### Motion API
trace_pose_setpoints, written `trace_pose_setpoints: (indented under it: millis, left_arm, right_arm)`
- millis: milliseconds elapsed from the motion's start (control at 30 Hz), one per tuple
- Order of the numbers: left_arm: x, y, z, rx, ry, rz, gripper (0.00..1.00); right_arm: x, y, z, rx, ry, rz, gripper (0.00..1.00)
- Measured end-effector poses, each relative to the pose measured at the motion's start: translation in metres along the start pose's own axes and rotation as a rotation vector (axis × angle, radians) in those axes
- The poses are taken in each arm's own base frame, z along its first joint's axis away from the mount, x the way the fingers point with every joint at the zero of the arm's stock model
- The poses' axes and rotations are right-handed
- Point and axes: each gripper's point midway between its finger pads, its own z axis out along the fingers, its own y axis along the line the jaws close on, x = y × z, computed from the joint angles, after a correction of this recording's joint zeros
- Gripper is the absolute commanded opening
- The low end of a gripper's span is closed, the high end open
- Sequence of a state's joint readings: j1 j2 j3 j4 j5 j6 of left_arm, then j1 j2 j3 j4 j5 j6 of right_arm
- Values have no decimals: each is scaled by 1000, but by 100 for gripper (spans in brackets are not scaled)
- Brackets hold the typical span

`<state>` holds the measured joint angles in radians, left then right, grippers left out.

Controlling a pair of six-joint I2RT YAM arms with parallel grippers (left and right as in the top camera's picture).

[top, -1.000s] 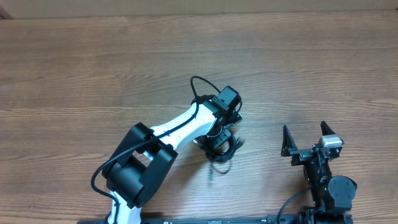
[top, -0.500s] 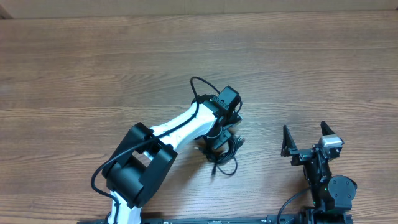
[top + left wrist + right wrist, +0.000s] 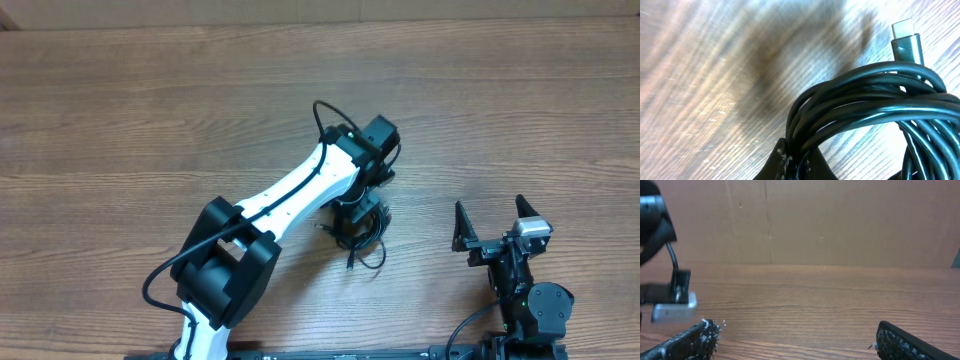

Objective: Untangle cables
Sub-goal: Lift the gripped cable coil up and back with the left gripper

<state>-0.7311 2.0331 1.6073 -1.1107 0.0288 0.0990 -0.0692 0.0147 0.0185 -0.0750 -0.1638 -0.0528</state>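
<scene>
Since a second ago the left tool (image 3: 794, 164), shut on the cables (image 3: 363, 236), has lifted up from the worktop (image 3: 150, 100) (right tool (image 3: 490, 210) gapes idle); hauling the whole bunch could tighten knots.

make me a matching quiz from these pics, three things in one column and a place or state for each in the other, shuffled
Things:
1. left gripper
2. right gripper
3. silver-tipped plug

States:
A. open, holding nothing, above the brown wooden table
B. sticking out past the top of the coil, in the left wrist view
C. shut on the bunch of thin black cables

Pairs: 1-C, 2-A, 3-B
</scene>
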Motion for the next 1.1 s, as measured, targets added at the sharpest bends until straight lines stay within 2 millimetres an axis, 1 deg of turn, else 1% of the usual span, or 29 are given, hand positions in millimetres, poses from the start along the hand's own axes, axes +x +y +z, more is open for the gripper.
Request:
trace_pose_setpoints:
  millis: [100, 167, 367, 467, 567, 700, 867, 1000, 1100]
  left_arm:
    - [-3, 6, -11, -4, -6, -41, 4]
    - [-3, 11, -14, -5, -7, -77, 4]
    - [6, 42, -19, 12, 1, -215, 4]
    - [7, 56, -30, 31, -33, -267, 4]
    - [9, 68, -54, 37, -95, -307, 4]
    - [12, 70, -87, 35, -178, -322, 4]
    - [15, 66, -114, 36, -242, -323, 4]
    - [19, 65, -122, 34, -256, -327, 4]
    - [22, 64, -123, 36, -247, -333, 4]
  right_arm:
    - [0, 0, 0, 0, 1, 0, 100]
    - [0, 0, 0, 0, 1, 0, 100]
    - [0, 0, 0, 0, 1, 0, 100]
    - [0, 0, 0, 0, 0, 0, 100]
    - [0, 0, 0, 0, 1, 0, 100]
    - [0, 0, 0, 0, 1, 0, 100]
    - [0, 0, 0, 0, 1, 0, 100]
    - [0, 0, 0, 0, 1, 0, 100]
    - [0, 0, 0, 0, 1, 0, 100]
